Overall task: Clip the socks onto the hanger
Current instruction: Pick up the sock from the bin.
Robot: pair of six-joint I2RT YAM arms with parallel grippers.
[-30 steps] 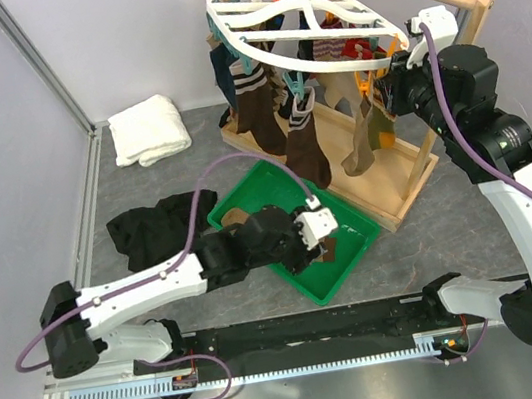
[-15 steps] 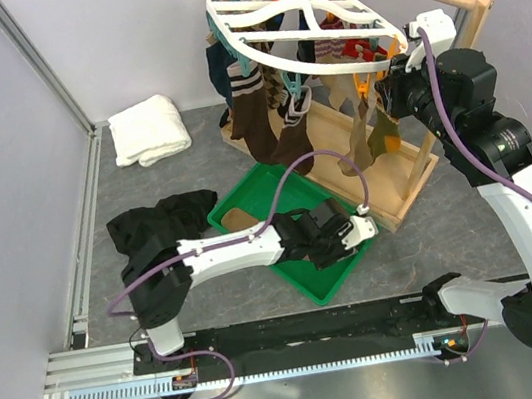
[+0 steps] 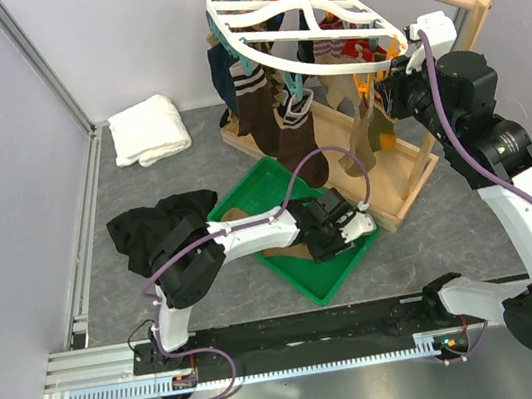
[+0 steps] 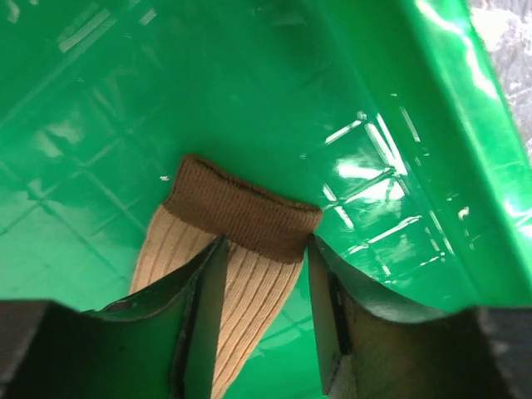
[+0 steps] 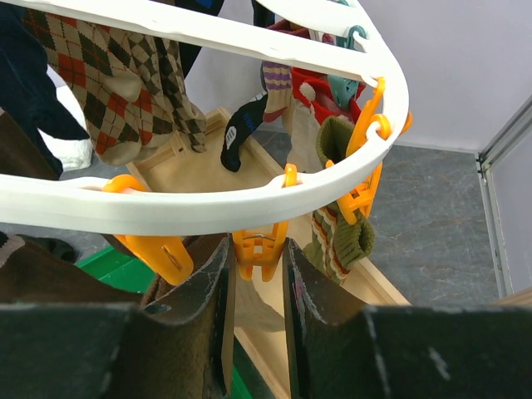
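My left gripper (image 3: 339, 228) reaches into the green tray (image 3: 234, 186), low over its floor. In the left wrist view a tan ribbed sock (image 4: 241, 218) with a brown cuff lies flat on the tray (image 4: 208, 100). The left gripper (image 4: 266, 249) stands open with one finger over it and the other beside its right edge. The white oval hanger (image 3: 305, 65) hangs from the wooden rail with several socks (image 3: 303, 148) clipped on. My right gripper (image 5: 256, 243) is shut on an orange clip (image 5: 264, 253) under the hanger rim (image 5: 208, 204), next to an olive striped sock (image 5: 345, 237).
A wooden rail stand (image 3: 406, 177) with a box base stands behind the tray under the hanger. A black cloth heap (image 3: 154, 227) lies left of the tray. A folded white towel (image 3: 149, 129) sits at the back left.
My left arm has moved down into the tray and its jaws have narrowed over the tan sock. The right arm has stayed on the clip.
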